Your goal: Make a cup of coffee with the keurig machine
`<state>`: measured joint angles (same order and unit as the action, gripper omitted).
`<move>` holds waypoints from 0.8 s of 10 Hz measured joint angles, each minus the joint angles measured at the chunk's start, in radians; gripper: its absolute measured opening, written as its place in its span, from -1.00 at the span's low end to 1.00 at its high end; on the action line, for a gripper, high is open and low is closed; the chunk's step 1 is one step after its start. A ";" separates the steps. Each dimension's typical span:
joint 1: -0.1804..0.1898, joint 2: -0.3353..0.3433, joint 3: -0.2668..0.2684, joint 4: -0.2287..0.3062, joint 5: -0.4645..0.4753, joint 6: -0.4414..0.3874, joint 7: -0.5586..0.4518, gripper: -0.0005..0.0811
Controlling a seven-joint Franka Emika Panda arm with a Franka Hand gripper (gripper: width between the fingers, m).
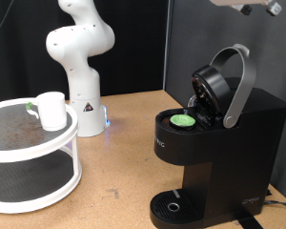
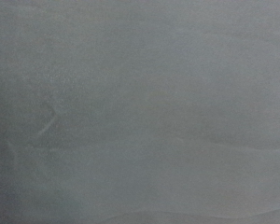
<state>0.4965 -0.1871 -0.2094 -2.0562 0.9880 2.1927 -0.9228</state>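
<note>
The keurig machine [image 1: 229, 143] stands at the exterior view's right with its grey-silver lid handle [image 1: 240, 86] raised and the lid open. A green-topped pod [image 1: 184, 120] sits in the open pod chamber. The round drip tray [image 1: 172, 206] below holds nothing. The white cup [image 1: 52, 110] stands upright on the top shelf of a round two-tier rack [image 1: 10, 172] at the left, far from the machine. Part of my gripper [image 1: 250, 5] shows at the top edge, above the machine; its fingers are in view. The wrist view shows only a plain grey surface.
The white arm's base [image 1: 84, 105] stands behind the rack on the brown tabletop [image 1: 119, 162]. A dark curtain hangs behind. A small greenish thing [image 1: 30, 108] sits on the handle of the cup on the rack.
</note>
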 joint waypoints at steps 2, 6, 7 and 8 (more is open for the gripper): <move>0.005 0.031 0.030 0.012 -0.017 0.025 0.023 0.99; 0.006 0.081 0.056 0.015 -0.030 0.038 0.031 0.91; 0.006 0.087 0.056 0.015 -0.030 0.038 0.026 0.47; 0.005 0.088 0.055 0.013 -0.030 0.035 0.021 0.47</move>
<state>0.5014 -0.0993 -0.1543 -2.0433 0.9584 2.2273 -0.9017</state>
